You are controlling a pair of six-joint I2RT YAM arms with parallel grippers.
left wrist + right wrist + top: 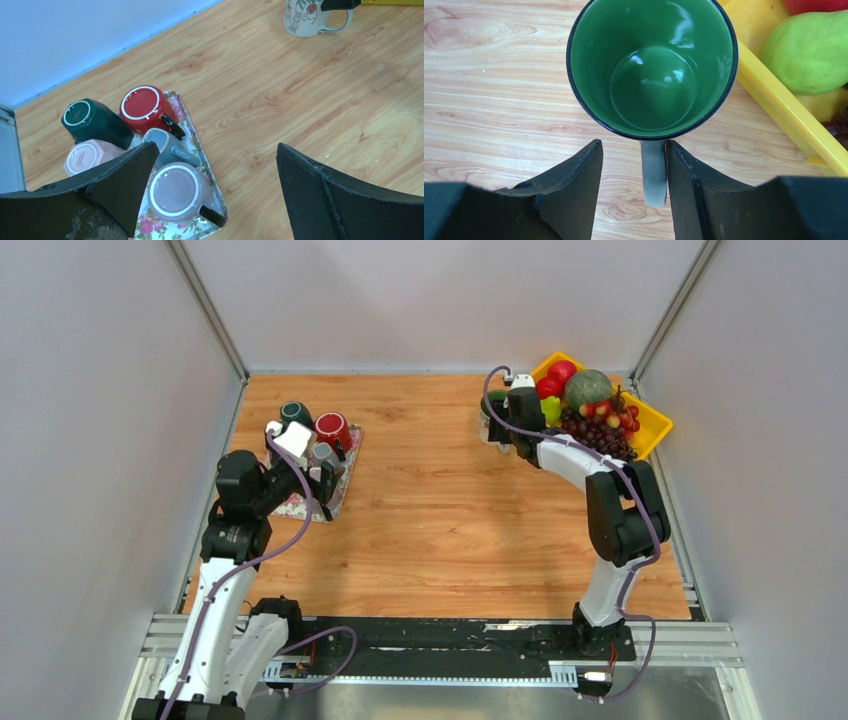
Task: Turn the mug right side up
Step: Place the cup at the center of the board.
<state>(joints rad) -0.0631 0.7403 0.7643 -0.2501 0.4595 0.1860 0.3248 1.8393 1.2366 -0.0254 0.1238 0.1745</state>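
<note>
While the right gripper [634,152] straddled its handle [654,175], jaws parted, the upright mug [651,75] looked a rigid, glossy, breakable ceramic; the handle offered the surest hold.

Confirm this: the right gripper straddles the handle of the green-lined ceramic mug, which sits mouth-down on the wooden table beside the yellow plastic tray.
Not mouth-down: the green-lined ceramic mug stands mouth-up, as the right wrist view shows, looking into its glossy interior. Otherwise right: the right gripper straddles its handle, on the wooden table beside the yellow plastic tray.
</note>
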